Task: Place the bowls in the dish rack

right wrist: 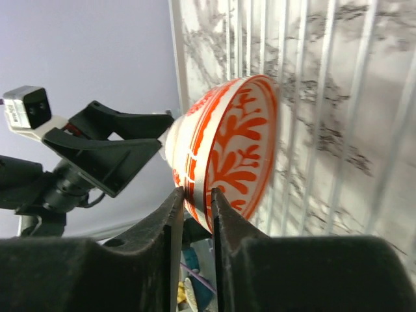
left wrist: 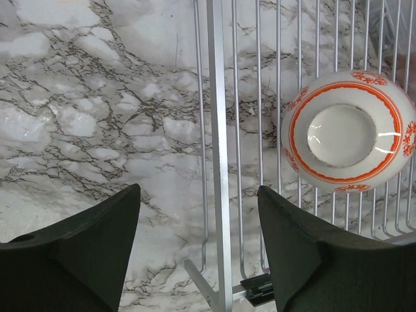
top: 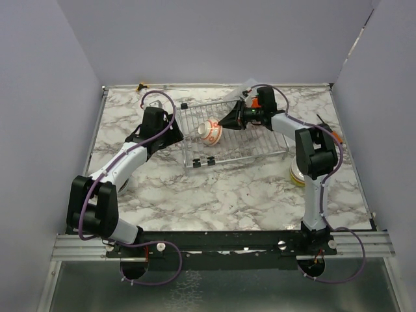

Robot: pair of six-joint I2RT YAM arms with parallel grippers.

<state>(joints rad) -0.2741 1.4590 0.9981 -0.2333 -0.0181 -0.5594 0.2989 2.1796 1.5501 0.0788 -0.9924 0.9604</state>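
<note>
A white bowl with a red pattern lies on the silver wire dish rack, its foot ring facing up in the left wrist view. My right gripper is right at this bowl's side. Its jaws stand a narrow gap apart, with the tips against the bowl's curved wall and nothing between the fingers lower down. My left gripper hovers wide open over the rack's left rail, empty. A lime-yellow and white stack of bowls sits behind the right arm.
A pale bowl peeks from under the left arm. A clear plastic bag lies behind the rack at the back wall, and a small orange-handled tool at the back left. Walls close in the marble table on three sides.
</note>
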